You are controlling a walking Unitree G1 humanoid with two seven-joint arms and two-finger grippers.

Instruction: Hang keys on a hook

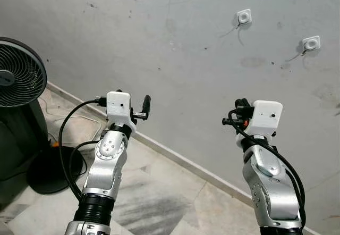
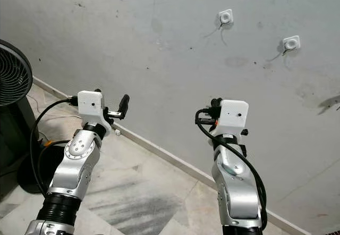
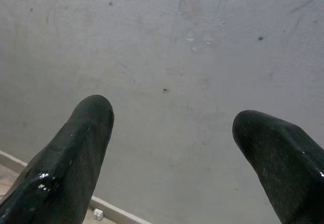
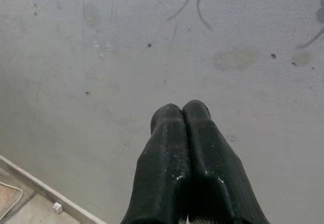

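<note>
two hooks point(image 1: 244, 17) on bare wall point(image 1: 175, 43).

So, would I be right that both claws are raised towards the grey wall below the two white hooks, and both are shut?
Not quite: the left claw is open, its fingers wide apart in the left wrist view. The right claw is shut, and both face the wall below the hooks.

We see even, soft light on the grey wall point(image 1: 175, 43), no glare. Head views are sharp. Wrist views blur the near black fingers point(image 3: 71, 153), which carry small specular glints.
</note>
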